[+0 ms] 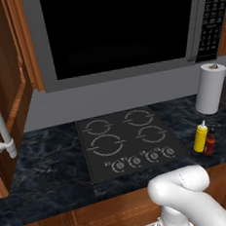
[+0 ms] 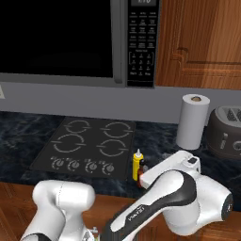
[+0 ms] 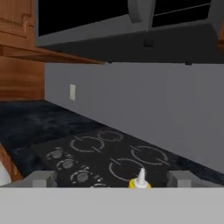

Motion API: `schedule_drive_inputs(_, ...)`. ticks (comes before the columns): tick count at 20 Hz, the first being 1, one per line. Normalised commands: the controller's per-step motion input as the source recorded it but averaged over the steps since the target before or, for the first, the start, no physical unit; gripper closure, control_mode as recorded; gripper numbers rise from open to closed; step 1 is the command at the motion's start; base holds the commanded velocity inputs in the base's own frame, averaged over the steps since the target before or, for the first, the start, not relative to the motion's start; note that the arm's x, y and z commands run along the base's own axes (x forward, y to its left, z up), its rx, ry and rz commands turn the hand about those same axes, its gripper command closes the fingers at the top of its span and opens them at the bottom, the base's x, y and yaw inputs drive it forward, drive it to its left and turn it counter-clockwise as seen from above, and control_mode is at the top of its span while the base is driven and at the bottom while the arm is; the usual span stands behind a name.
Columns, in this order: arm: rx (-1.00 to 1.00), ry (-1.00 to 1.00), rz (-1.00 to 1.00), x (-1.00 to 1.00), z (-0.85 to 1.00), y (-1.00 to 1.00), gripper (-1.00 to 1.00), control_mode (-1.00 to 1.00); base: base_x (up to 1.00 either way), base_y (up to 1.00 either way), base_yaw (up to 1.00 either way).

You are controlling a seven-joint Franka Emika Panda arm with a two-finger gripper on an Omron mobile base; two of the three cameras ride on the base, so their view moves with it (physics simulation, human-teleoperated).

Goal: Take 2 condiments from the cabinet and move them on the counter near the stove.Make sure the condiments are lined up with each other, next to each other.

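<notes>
Two condiments stand side by side, touching, on the dark marbled counter [image 1: 42, 166] just right of the stove [image 1: 127, 138]: a yellow squeeze bottle [image 1: 201, 137] with a white nozzle and a shorter dark red sauce bottle [image 1: 210, 143]. From the right base, the yellow bottle [image 2: 137, 165] rises behind my forearm and the red one [image 2: 140, 181] is mostly hidden. In the hand view my gripper [image 3: 113, 180] is open, fingers [image 3: 43, 178] far apart, holding nothing, and the yellow bottle's nozzle [image 3: 141, 178] pokes up low between them. The cabinet [image 1: 3, 71] of reddish wood, with a grey bar handle [image 1: 1, 126], is at far left.
A black-fronted microwave [image 1: 121, 26] hangs over the stove. A white paper towel roll [image 1: 210, 88] stands behind the bottles, and a dark toaster [image 2: 226, 132] sits to its right. Another wooden wall cabinet [image 2: 202, 42] is at upper right. Brown drawers run below the counter.
</notes>
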Motion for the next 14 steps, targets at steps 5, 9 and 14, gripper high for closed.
schedule_drive_inputs(5,-0.20,0.13,-0.19,0.00,0.35,0.59,-1.00,-1.00,0.00,0.00,0.00)
schedule_drive_inputs(9,-0.19,0.11,-0.18,0.00,0.38,0.71,-1.00,-1.00,0.00,0.00,0.00)
schedule_drive_inputs(14,-0.15,0.10,-0.16,0.00,0.44,0.76,-1.00,-1.00,0.00,0.00,0.00)
